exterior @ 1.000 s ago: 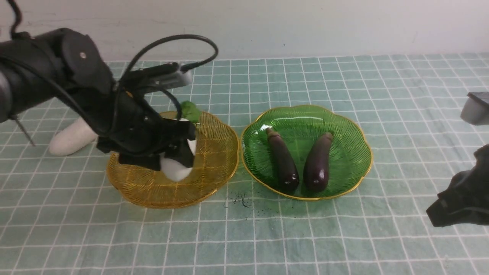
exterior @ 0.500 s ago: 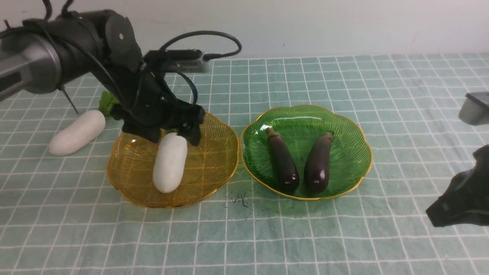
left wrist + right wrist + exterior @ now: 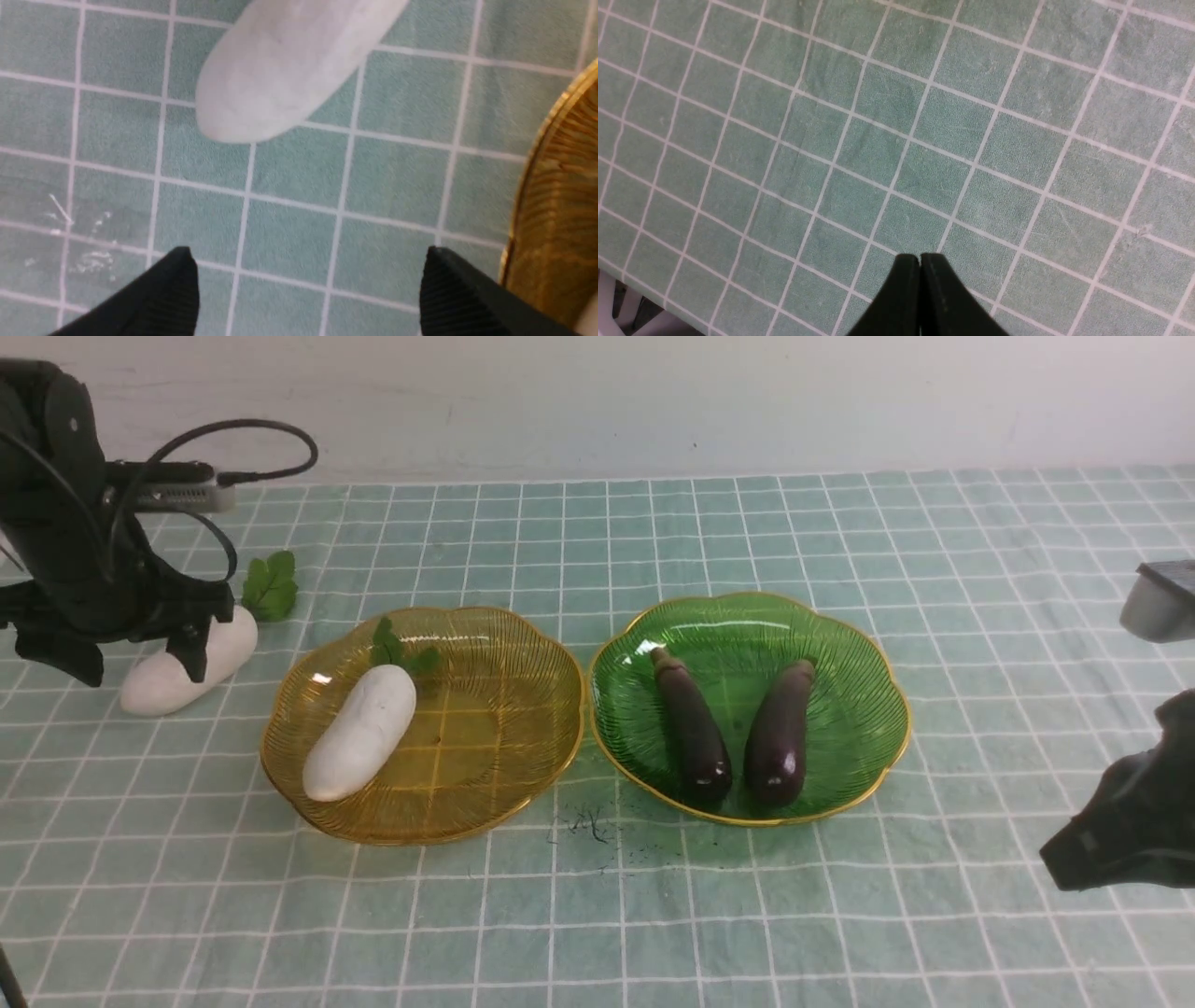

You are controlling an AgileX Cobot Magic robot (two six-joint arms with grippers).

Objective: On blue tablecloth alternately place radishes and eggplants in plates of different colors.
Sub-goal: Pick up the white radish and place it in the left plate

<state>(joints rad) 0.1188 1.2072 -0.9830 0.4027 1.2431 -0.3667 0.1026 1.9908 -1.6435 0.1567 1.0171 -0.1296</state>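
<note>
One white radish [image 3: 359, 733] lies in the amber-yellow plate [image 3: 504, 775], its leaf tuft toward the back. The second radish [image 3: 219, 644] lies on the blue tablecloth [image 3: 653, 915] left of that plate, its leaf tuft [image 3: 271, 586] at the far end. My left gripper [image 3: 131, 665] is open and empty, its fingers hanging just short of this radish's near end. In the left wrist view the radish [image 3: 289, 65] lies ahead of the open gripper [image 3: 308, 261], with the amber plate's rim [image 3: 551, 186] beside one finger. Two purple eggplants [image 3: 693, 728] [image 3: 777, 733] lie in the green plate [image 3: 859, 644]. My right gripper [image 3: 1064, 859] is shut and empty over bare cloth [image 3: 920, 259].
The two plates stand side by side, almost touching, mid-table. A dark smudge [image 3: 588, 826] marks the cloth in front of them. A white wall runs behind the table. In the right wrist view the cloth's edge [image 3: 626, 298] shows.
My left gripper let go of the radish in the amber plate and swung left toward the second radish. The released radish settled toward the plate's left. The right arm stayed still.
</note>
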